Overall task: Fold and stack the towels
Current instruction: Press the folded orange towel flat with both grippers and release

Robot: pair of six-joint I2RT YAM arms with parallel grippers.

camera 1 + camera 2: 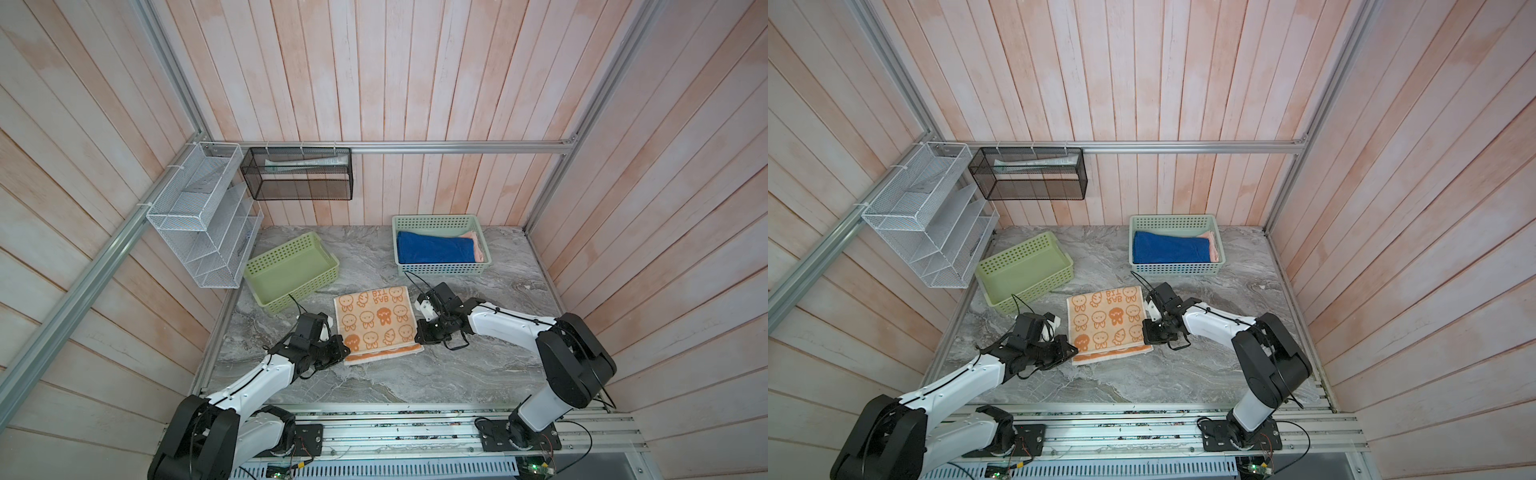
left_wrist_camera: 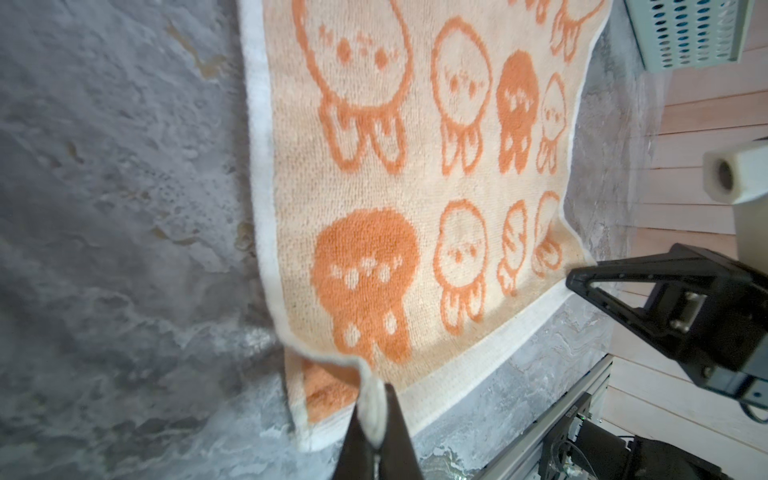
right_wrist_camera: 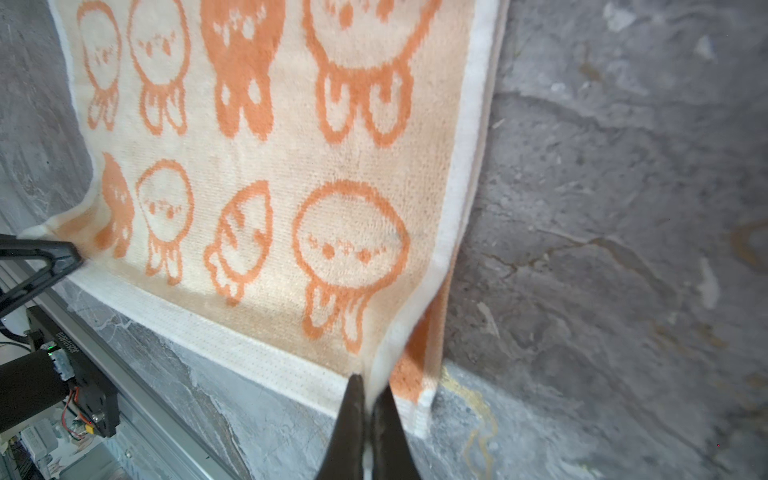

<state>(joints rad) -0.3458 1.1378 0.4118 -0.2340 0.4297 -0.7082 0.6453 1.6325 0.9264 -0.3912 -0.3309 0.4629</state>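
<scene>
A cream towel with orange cartoon figures (image 1: 376,324) (image 1: 1106,322) lies in the middle of the marble table, doubled over, and a lower orange layer peeks out along its near edge. My left gripper (image 1: 347,353) (image 1: 1075,351) (image 2: 376,411) is shut on the white hem at the upper layer's near left corner. My right gripper (image 1: 417,338) (image 1: 1145,336) (image 3: 370,390) is shut on the hem at the near right corner. A folded blue towel (image 1: 434,247) (image 1: 1169,247) lies in the pale teal basket (image 1: 440,270) (image 1: 1175,270), with a pink towel (image 1: 478,249) (image 1: 1212,247) showing beside it.
A light green basket (image 1: 309,286) (image 1: 1038,282) with nothing in it stands at the back left of the table. On the wall hang a white mesh rack (image 1: 203,216) and a black mesh rack (image 1: 299,174). An aluminium rail (image 1: 395,419) runs along the front edge.
</scene>
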